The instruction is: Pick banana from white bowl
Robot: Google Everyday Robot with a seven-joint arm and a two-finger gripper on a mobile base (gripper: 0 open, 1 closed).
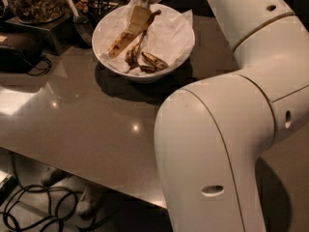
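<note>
The white bowl [140, 76] stands at the back of the brown table, lined with crumpled white paper. The banana [119, 42] hangs slanted in it, yellow with brown spots, its dark stem pointing up and to the right. My gripper [136, 19] reaches down into the bowl from the top edge of the view and holds the banana by its upper end. The part of the banana under the gripper is hidden.
Dark shrivelled peel scraps [152, 62] lie in the bowl to the right of the banana. A glass jar of nuts [36, 1] and a black object [19, 52] stand at the back left. My white arm [227, 129] fills the right side. Cables [43, 211] lie on the floor.
</note>
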